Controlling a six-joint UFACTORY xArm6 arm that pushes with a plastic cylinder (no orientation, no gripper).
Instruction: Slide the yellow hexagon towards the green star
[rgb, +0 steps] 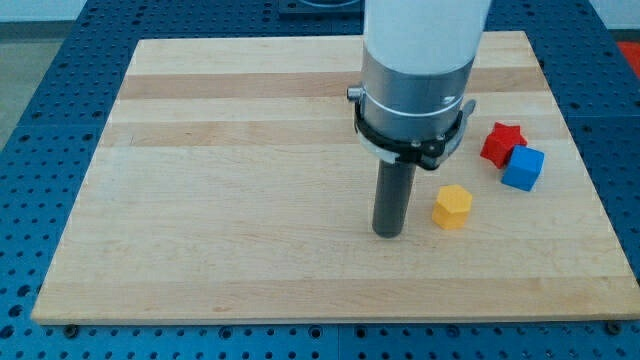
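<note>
Pale wooden board (250, 200) lying flat on a blue perforated metal desk (40, 90); 3 small blocks showing, all on the view's right half. White and grey arm (420, 60) coming down from the view's top centre, ending in a straight dark rod; my tip (388, 235) resting on the board, just beside the small yellow hexagon block (452, 207), on its left side; a thin strip of wood showing between them, so not touching as far as I can tell. No claw on this arm, only the rod, so nothing being held. Red star-shaped block (501, 143) sitting up and to the view's right of the yellow hexagon; blue cube (523, 168) touching the red one at its lower right. Green star not showing anywhere in this view; possibly hiding behind the arm, cannot tell.
</note>
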